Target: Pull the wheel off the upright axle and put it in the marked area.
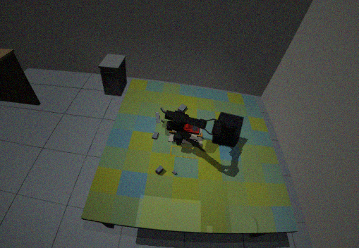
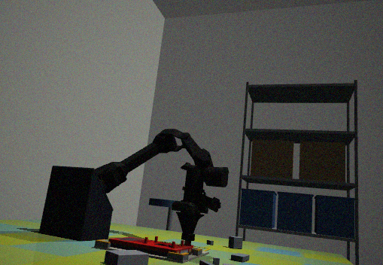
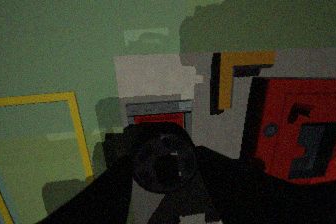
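Note:
The black wheel (image 3: 165, 162) is at the lower middle of the wrist view, over a small red block (image 3: 160, 119) with a grey frame. My gripper (image 3: 164, 156) (image 2: 189, 237) points straight down and is shut on the wheel, with a dark finger on each side of it. The wheel and fingers hide the upright axle; whether the wheel has risen along it cannot be told. The marked area, a yellow outline (image 3: 82, 135) (image 1: 183, 156), lies on the table just left of the gripper in the wrist view.
A red plate (image 3: 262, 120) (image 2: 130, 243) with upright pegs stands close to the right in the wrist view. An orange corner bracket (image 3: 225, 82) stands between it and the wheel. Loose grey blocks (image 1: 159, 170) (image 2: 235, 242) lie about the table. The arm's black base (image 1: 228, 129) stands to the right in the top view.

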Controlling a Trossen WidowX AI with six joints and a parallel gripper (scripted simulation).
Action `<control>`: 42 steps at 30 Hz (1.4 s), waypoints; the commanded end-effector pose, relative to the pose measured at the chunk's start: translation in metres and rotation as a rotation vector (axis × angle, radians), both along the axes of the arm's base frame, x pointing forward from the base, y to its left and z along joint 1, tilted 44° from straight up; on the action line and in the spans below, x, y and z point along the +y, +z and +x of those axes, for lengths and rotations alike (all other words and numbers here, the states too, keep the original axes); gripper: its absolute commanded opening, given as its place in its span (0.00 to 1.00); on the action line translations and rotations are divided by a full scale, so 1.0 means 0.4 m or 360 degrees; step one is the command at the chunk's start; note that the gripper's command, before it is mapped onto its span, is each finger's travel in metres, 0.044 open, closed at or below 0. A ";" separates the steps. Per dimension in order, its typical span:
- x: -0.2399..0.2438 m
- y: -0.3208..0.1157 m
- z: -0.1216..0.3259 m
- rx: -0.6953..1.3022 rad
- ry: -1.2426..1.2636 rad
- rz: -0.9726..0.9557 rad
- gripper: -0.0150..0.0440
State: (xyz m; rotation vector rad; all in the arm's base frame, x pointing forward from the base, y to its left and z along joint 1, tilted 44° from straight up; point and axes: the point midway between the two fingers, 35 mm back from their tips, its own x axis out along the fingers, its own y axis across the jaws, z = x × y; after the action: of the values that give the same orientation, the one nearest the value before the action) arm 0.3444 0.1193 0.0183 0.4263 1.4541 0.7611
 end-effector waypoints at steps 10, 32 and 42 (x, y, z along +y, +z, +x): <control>-0.009 0.011 0.004 -0.0008 0.0001 0.0002 0.25; -0.022 0.024 0.005 -0.0007 -0.0003 0.0003 0.25; -0.028 0.030 0.005 -0.0007 -0.0005 0.0004 0.25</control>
State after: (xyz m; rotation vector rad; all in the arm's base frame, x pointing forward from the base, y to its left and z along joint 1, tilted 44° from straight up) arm 0.3451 0.1119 0.0263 0.4255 1.4549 0.7635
